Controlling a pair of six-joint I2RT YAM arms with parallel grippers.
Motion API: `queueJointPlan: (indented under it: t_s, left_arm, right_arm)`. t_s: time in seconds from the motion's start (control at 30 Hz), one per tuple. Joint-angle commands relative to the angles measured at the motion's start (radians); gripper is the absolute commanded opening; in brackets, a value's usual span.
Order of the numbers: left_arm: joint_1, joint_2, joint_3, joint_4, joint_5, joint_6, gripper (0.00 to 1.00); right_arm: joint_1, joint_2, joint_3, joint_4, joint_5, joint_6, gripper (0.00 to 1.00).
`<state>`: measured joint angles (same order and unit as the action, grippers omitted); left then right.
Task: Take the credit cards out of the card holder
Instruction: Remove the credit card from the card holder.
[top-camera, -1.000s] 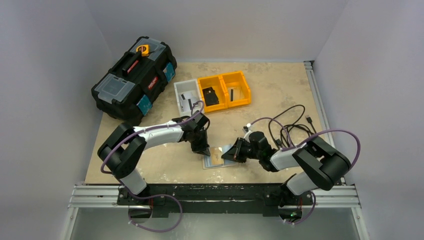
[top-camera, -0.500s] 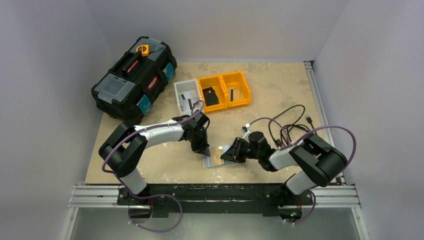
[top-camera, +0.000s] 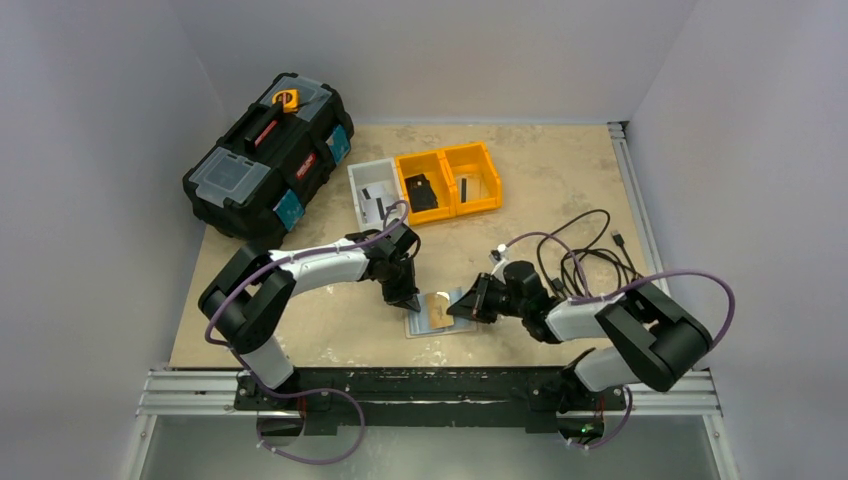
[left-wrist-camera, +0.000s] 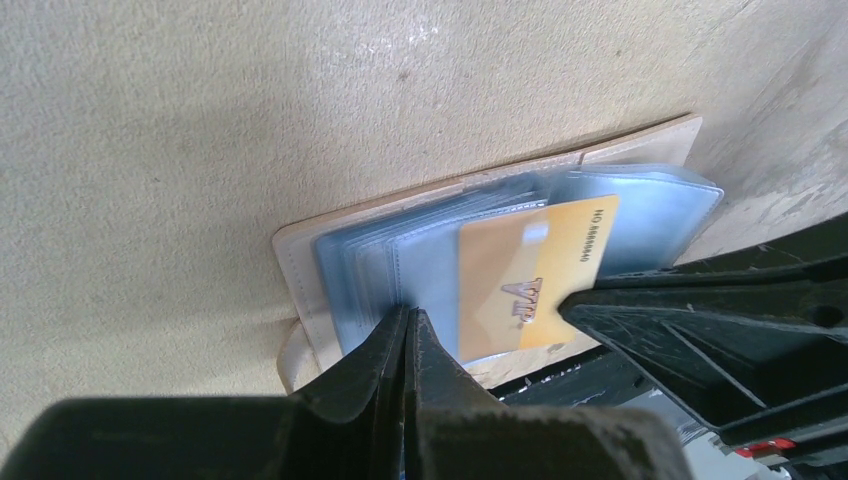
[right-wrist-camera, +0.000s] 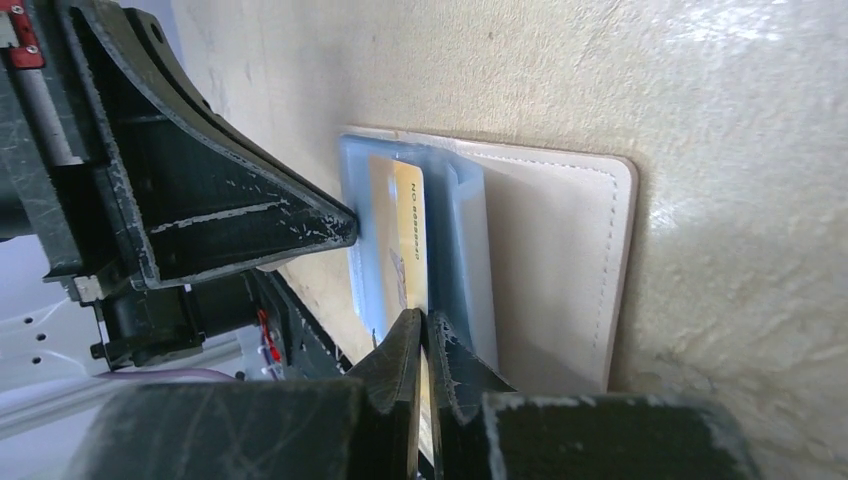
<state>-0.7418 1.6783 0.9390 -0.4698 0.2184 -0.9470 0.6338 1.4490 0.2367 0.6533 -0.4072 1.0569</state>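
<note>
- left arm (top-camera: 320, 268): white shells on the links, black joint housings, chunky black shoulder block
- right arm (top-camera: 575, 318): same build, white forearm link, black elbow and shoulder blocks
- left purple cable (top-camera: 340, 440): thin, round, runs outside the left arm's links and under its base
- right purple cable (top-camera: 690, 273): same colour, same thickness
- left gripper (left-wrist-camera: 410, 318): two matte black plastic fingers tapering to thin tips; the right wrist view shows big triangular finger plates with pale scuffs and scratches
- red part (right-wrist-camera: 22, 22): small, on the left gripper body
- right gripper (right-wrist-camera: 425, 322): black tapered fingers, worn edges
- round hole (left-wrist-camera: 825, 316): in the right gripper's finger plate
- black base bar (top-camera: 430, 383): carries both arms
</note>
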Motion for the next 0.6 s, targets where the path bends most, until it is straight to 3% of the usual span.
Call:
queueJointPlan:
  t_s: [0.0, 0.57]
  left_arm:
    - [0.005, 0.049, -0.031, -0.082, -0.142, 0.043, 0.0]
    - [-0.004, -0.058, 0.088, -0.07, -0.053, 0.093, 0.0]
  right_arm:
    - [-0.025, -0.097, -0.017, -0.146, 0.087, -0.067, 0.0]
    - [-0.033, -0.336, 0.095, -0.429, 0.107, -0.132, 0.0]
